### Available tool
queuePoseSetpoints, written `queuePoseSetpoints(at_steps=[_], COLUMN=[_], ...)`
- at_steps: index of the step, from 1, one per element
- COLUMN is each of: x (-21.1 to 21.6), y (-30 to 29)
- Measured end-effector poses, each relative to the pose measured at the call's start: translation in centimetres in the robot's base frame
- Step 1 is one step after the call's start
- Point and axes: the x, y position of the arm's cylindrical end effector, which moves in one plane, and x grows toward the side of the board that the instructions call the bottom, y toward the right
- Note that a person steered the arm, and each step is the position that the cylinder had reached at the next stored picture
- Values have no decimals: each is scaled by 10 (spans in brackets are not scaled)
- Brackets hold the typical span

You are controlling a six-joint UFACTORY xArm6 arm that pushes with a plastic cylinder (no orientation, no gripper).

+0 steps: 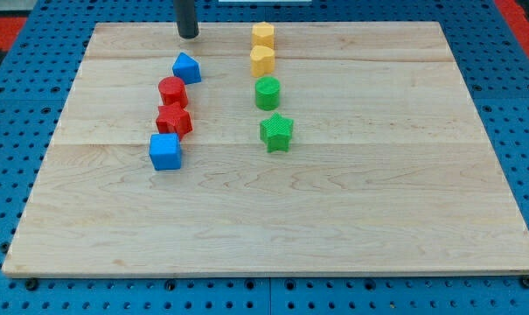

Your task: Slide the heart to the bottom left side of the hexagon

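A yellow heart-like block [262, 60] sits near the view's top centre. It touches a yellow hexagon-like block [263, 36] just above it. My tip [188, 36] rests on the board at the view's top, left of the two yellow blocks. It is just above a blue block [186, 67] with a pointed top and does not touch it. The tip is about two blocks' width apart from the yellow pair.
A red cylinder [172, 91], a red star-like block [174, 120] and a blue cube [165, 150] run in a line below the blue pointed block. A green cylinder [267, 92] and a green star [276, 132] lie below the heart. The wooden board [351, 219] sits on a blue pegboard.
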Motion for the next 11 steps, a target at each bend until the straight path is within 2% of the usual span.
queuePoseSetpoints(at_steps=[2, 4, 5, 6, 9, 11], x=[1, 98, 109, 88, 98, 86], y=[0, 80, 95, 132, 96, 111])
